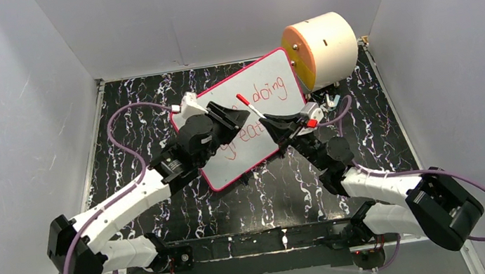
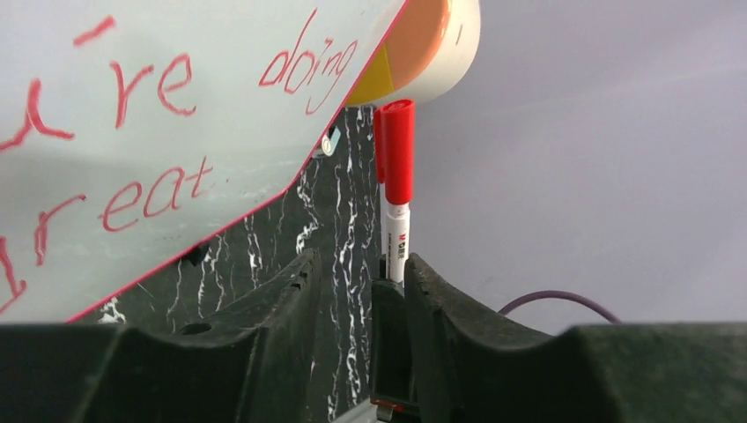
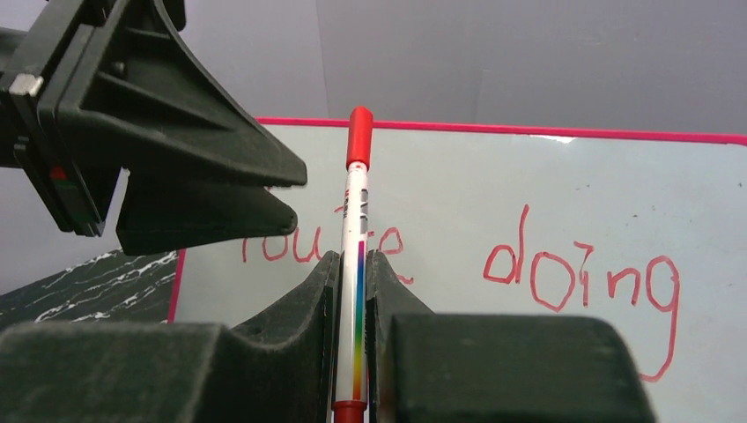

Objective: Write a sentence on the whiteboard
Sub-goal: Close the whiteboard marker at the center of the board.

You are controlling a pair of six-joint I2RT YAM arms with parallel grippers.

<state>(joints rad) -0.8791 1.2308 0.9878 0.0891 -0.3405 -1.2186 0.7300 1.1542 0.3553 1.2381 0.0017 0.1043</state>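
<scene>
- Whiteboard (image 1: 273,69) is lying skewed mid-table, its far right corner sitting just beside the cream cylinder (image 1: 323,48). The sentence (image 3: 577,278) is showing in red.
- Right gripper (image 1: 279,126) is clamping the capped marker (image 1: 250,105) at the board's near-right edge.
- Left gripper (image 1: 237,118) is hovering over the board's left half, fingers spread.
- Bare tabletop (image 1: 289,187) is running along the near side.

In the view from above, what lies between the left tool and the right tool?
The red-capped marker, clamped in the right tool, slants across that gap over the whiteboard; the top external view shows it. The left tool is open.
</scene>
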